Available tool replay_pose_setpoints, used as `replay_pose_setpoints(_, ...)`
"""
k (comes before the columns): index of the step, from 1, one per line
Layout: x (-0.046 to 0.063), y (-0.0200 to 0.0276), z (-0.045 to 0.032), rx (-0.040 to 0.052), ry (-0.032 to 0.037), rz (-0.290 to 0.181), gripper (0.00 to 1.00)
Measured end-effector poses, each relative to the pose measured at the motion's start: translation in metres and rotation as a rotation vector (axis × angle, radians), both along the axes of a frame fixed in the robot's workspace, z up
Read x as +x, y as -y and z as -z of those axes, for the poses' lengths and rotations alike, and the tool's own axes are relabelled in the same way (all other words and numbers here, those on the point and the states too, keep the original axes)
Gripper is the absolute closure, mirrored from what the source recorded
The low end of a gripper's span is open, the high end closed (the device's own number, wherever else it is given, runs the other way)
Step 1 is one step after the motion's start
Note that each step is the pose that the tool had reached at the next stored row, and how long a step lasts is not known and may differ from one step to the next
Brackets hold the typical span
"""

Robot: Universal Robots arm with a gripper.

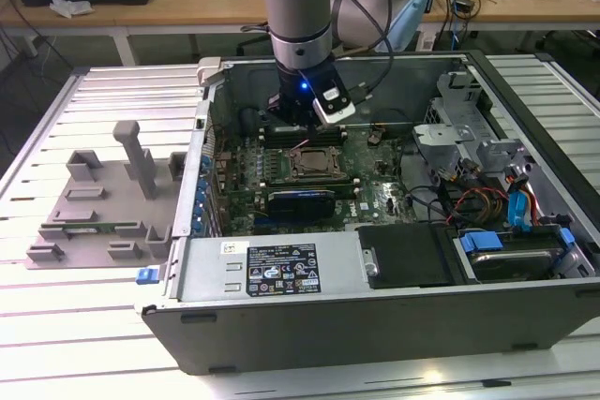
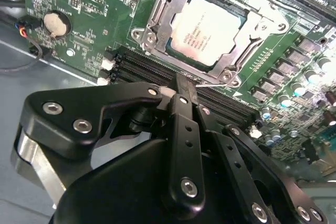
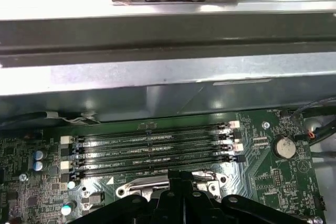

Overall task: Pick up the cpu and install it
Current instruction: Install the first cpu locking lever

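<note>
The cpu (image 2: 210, 30), a flat square chip with a silver-grey top, lies inside the metal-framed socket (image 2: 167, 11) on the green motherboard (image 2: 100, 19). My gripper (image 2: 184, 82) hangs low just beside the socket's edge, over the black memory slots (image 3: 152, 148), with its black fingers (image 2: 186, 129) together and nothing between them. In the exterior view my gripper (image 1: 300, 128) stands inside the open computer case, right behind the socket (image 1: 314, 164). The first wrist view has the gripper (image 3: 181, 178) tip over the socket's frame edge.
The case's metal wall (image 3: 157, 77) rises close behind the memory slots. A coin cell (image 2: 56, 23) sits on the board nearby. A drive cage and cables (image 1: 469, 152) fill the case's side at the exterior view's right. A grey fixture tray (image 1: 98, 203) lies outside at the left.
</note>
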State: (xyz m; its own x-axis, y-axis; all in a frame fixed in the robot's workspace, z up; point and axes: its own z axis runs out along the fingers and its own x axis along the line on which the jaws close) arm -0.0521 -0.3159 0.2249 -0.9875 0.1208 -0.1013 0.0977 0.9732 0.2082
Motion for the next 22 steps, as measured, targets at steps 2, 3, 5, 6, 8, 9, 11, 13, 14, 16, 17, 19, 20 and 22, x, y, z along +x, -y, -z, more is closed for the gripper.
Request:
replay_pose_setpoints(2,0.0,0.0001,0.0004,-0.0001,-0.0001,0.034,0.89)
replay_pose_setpoints(3,0.0,0.0001,0.0007,-0.0002,-0.0001,0.049,0.89)
replay_pose_setpoints(5,0.0,-0.0001,0.0013,-0.0002,-0.0002,0.066,0.89)
replay_pose_setpoints(6,0.0,-0.0004,0.0016,-0.0002,-0.0001,0.074,0.89)
replay_pose_setpoints(8,0.0,-0.0033,0.0031,-0.0002,-0.0002,0.095,0.89)
replay_pose_setpoints(9,0.0,-0.0046,0.0032,-0.0003,-0.0001,0.097,0.89)
replay_pose_setpoints(11,0.0,-0.0084,0.0038,0.0006,-0.0001,0.099,0.89)
replay_pose_setpoints(13,0.0,-0.0086,0.0042,0.0005,-0.0001,0.09,0.89)
replay_pose_setpoints(14,0.0,-0.0089,0.0062,0.0006,0.0,0.056,0.89)
replay_pose_setpoints(16,0.0,-0.0105,0.0097,0.0006,0.0049,0.014,0.89)
replay_pose_setpoints(17,0.0,-0.0105,0.0108,0.0007,0.0091,-0.001,0.89)
replay_pose_setpoints(19,-0.001,-0.0106,0.0122,0.0009,0.0152,-0.007,0.89)
replay_pose_setpoints(20,-0.001,-0.0105,0.0132,0.0007,0.0213,-0.01,0.89)
replay_pose_setpoints(22,-0.001,-0.0105,0.0141,0.0006,0.0285,-0.012,0.89)
